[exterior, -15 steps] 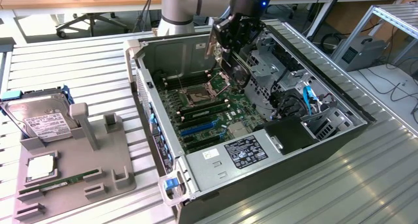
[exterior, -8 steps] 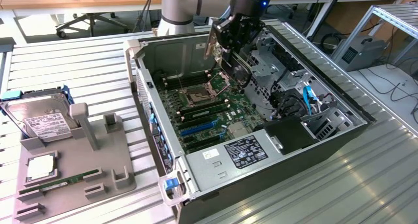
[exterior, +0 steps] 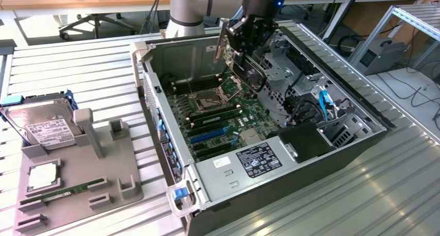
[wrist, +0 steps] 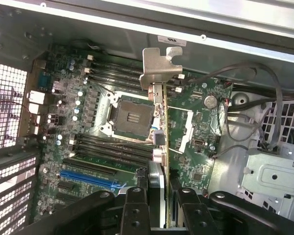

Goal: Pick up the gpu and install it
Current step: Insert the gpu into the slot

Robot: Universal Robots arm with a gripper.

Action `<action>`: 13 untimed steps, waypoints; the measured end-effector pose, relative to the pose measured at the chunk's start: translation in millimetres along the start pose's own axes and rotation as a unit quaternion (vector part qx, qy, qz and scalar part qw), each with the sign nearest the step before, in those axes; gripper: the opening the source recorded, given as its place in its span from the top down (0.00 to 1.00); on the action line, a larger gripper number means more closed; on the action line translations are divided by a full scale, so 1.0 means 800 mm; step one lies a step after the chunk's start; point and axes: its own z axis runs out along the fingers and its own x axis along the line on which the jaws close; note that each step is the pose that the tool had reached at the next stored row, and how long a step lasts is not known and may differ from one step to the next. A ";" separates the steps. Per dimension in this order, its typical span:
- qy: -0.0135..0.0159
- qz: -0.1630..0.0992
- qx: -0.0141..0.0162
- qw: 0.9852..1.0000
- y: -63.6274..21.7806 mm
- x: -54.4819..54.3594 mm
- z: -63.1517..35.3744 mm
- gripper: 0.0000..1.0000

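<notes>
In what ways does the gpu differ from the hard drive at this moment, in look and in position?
The gpu is dark with a silvery end bracket; the hard drive is silver with a white label. The gpu stands on edge, clamped in the gripper above the open computer case; the hard drive rests in the grey holder outside the case. Both are flat rectangular parts, and neither is installed.
</notes>
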 end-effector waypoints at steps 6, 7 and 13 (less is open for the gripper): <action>0.000 -0.013 0.001 1.000 0.000 0.000 0.000 0.73; 0.000 -0.016 0.001 1.000 0.000 0.000 0.000 0.73; 0.000 -0.027 0.002 1.000 0.000 0.000 0.000 0.73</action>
